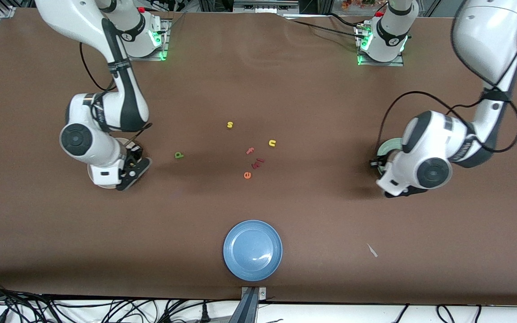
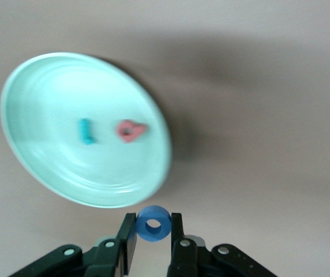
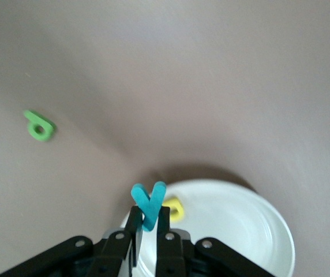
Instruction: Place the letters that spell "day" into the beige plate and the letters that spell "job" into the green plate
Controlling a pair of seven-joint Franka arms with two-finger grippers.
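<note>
The green plate [image 2: 49,92] [image 1: 388,144] holds a teal "j" [image 2: 85,131] and a pinkish-red "b" [image 2: 131,131]. My left gripper [image 2: 153,219] [image 1: 376,164] is shut on the blue ring "o" [image 2: 153,224], just off that plate's rim. At the right arm's end lies the beige plate [image 3: 240,231] [image 1: 99,181] with a yellow "d" [image 3: 174,209] in it. My right gripper [image 3: 147,212] [image 1: 132,165] is shut on the teal "y" [image 3: 149,202] over that plate's edge. The green "p" [image 3: 39,126] [image 1: 178,155] lies on the table beside the beige plate.
Loose letters lie mid-table: a yellow "s" [image 1: 230,124], a yellow "u" [image 1: 272,143], a pink "f" [image 1: 250,150], a red letter [image 1: 258,162] and an orange "e" [image 1: 247,175]. A blue plate [image 1: 252,250] sits near the front edge, with a white scrap [image 1: 372,250] beside it.
</note>
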